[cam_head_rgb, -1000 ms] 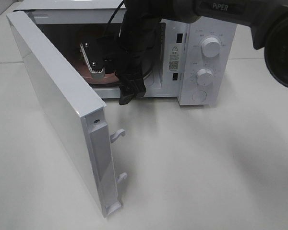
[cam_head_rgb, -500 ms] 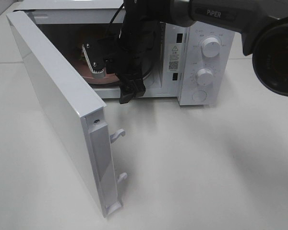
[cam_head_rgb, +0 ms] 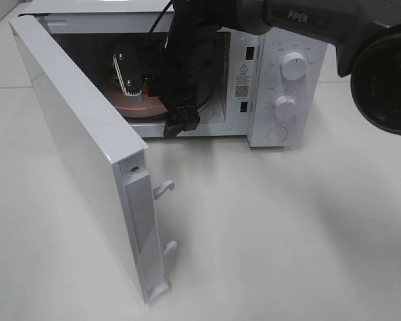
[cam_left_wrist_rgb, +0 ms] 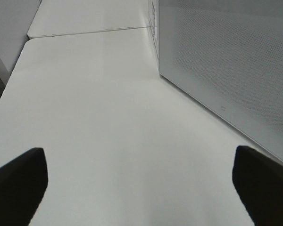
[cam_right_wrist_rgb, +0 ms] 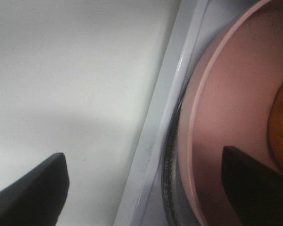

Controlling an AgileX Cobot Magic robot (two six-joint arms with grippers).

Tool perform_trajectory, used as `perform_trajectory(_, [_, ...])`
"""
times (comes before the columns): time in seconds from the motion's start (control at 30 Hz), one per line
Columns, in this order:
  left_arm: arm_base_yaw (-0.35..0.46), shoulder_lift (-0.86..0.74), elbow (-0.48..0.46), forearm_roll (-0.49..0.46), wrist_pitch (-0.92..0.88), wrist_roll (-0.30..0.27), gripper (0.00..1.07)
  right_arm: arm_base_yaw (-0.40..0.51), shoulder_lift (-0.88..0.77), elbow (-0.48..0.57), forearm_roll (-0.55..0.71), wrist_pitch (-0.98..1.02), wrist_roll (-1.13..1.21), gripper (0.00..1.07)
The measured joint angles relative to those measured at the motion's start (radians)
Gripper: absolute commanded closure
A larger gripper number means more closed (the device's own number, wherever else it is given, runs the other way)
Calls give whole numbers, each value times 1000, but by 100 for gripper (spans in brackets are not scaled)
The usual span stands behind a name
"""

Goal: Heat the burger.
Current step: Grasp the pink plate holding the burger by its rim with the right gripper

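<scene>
Now | right claw [cam_right_wrist_rgb: 146,188] spread, angled down | over pink plate [cam_right_wrist_rgb: 217,117] rim

Both pincers spread wide.
The right arm [cam_head_rgb: 187,60] reaches in from the right, wrist bent downward, right pincer [cam_right_wrist_rgb: 141,188] gaping; the left pincer [cam_left_wrist_rgb: 141,183] gapes too, seemingly holding nothing.

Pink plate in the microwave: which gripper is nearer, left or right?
Right. The right gripper hangs open at the microwave sill, over the rim of the pink plate. The left gripper is outside, over the table beside the open door, away from the plate.
</scene>
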Motion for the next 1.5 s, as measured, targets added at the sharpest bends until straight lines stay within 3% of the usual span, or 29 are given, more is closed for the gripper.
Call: perform_trajectory(1.5, [0,0,0,0,0,0,6,0,45,-32,-51,-149,94,31])
